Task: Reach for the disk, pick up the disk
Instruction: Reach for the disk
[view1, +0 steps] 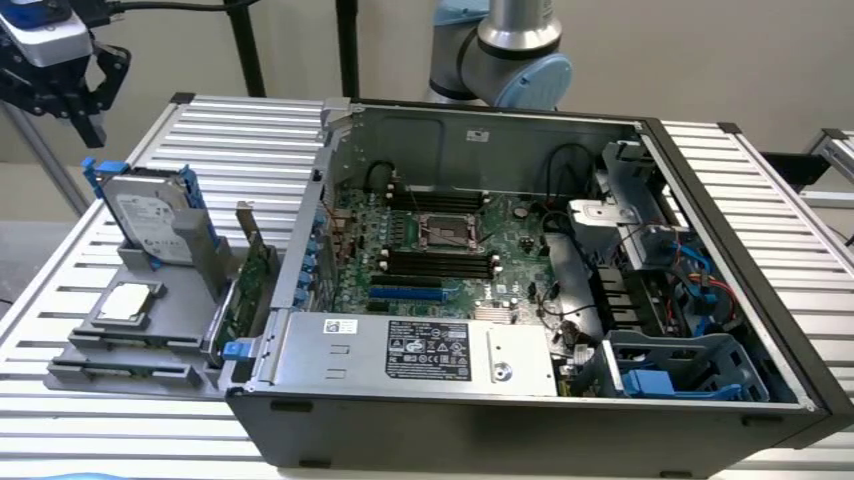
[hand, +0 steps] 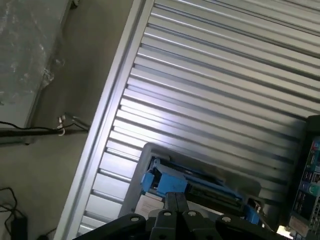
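Observation:
The disk (view1: 150, 218) stands upright on its edge in a grey holder (view1: 140, 345) at the exterior view's left, beside the open computer case. It is silver-grey with a white label and blue rails along its sides. My gripper (view1: 83, 118) hangs in the air above the disk and a little further towards the exterior view's left, well apart from it. In the wrist view the disk's (hand: 197, 186) top edge with a blue rail end shows just past my black fingertips (hand: 170, 202), which sit pressed together with nothing between them.
A small square silver chip (view1: 123, 303) lies flat on the holder, and a green circuit card (view1: 243, 285) stands on edge against the open computer case (view1: 534, 260). All of it rests on a slatted aluminium table (view1: 240, 140). Floor and cables (hand: 30, 130) lie beyond the table edge.

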